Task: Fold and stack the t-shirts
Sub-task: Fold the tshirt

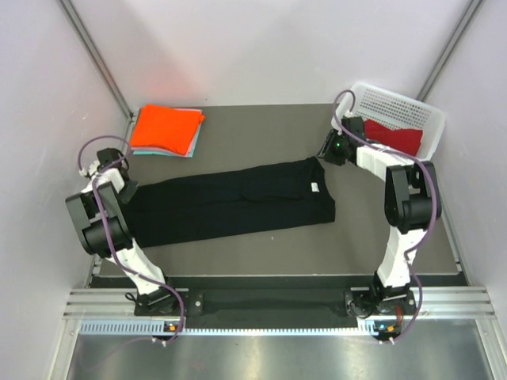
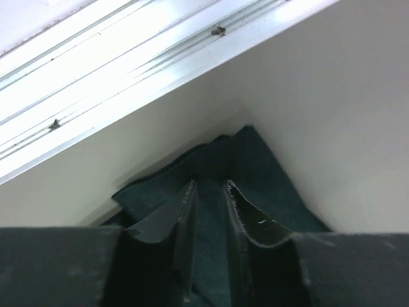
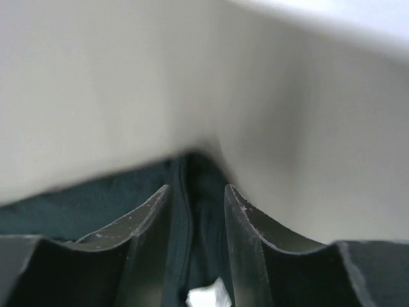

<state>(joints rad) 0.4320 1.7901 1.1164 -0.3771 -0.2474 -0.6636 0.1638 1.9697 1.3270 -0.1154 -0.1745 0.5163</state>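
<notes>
The large black t-shirt (image 1: pixel 238 202) lies flat on the table as a long band folded lengthwise, with its collar end at the right. My left gripper (image 1: pixel 127 186) is down at the band's left end. In the left wrist view its fingers (image 2: pixel 185 211) stand a little apart, open, over the dark cloth (image 2: pixel 255 160). My right gripper (image 1: pixel 325 154) sits at the collar end, open (image 3: pixel 196 187), with black cloth (image 3: pixel 77 204) and a white label (image 3: pixel 206 295) showing in the gap. A folded orange t-shirt (image 1: pixel 165 127) rests on a pale teal one (image 1: pixel 192 142) at the back left. A dark red t-shirt (image 1: pixel 394 134) lies in the basket.
The white mesh basket (image 1: pixel 396 103) stands at the back right corner, close behind the right arm. White walls close in on the table at the left, the back and the right. A metal rail runs along the near edge by the arm bases.
</notes>
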